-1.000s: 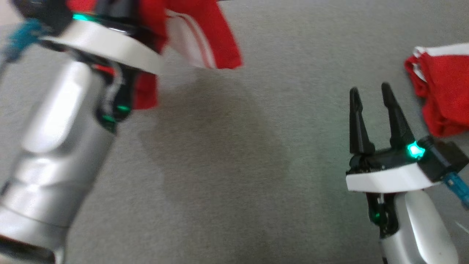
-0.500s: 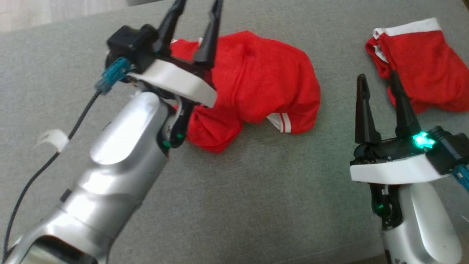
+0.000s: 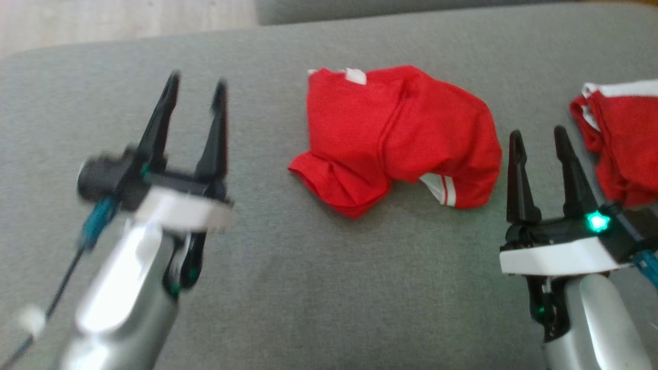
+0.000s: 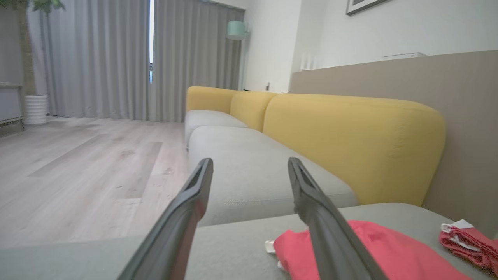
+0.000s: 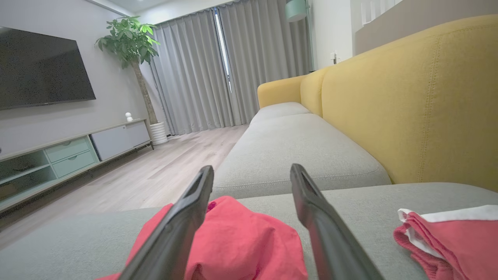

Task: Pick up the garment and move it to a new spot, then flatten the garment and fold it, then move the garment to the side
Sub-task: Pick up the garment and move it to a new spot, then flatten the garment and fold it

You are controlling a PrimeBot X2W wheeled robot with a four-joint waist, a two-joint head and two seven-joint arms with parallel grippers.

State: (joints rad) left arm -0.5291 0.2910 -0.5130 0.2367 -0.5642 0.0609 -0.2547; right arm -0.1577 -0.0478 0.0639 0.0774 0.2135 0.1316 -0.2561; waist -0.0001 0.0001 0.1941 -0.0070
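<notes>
The red shirt (image 3: 396, 139) lies crumpled on the grey sofa cushion (image 3: 329, 288), just above and right of the middle of the head view. A white label shows at its top edge and a white-striped cuff at its lower right. Neither claw touches it. The left gripper (image 3: 197, 81) stands in the left half of that view, somewhat blurred, its two dark fingers spread apart with nothing between them, well to the left of the shirt. The right gripper (image 3: 537, 132) rises from the lower right corner, its fingers likewise parted and empty, with the tips just beside the shirt's right edge. At the right border of the view lies a second red garment (image 3: 624, 139) with a white band along its top, apart from the shirt. Pale wood floor (image 3: 103, 20) shows in the upper left corner. In the left wrist view the shirt sits at the lower right, partly behind one finger. A yellow backrest (image 4: 350, 136) fills the middle right and grey curtains (image 4: 97, 58) hang at the upper left. In the right wrist view the shirt lies at the bottom centre behind the fingers.
</notes>
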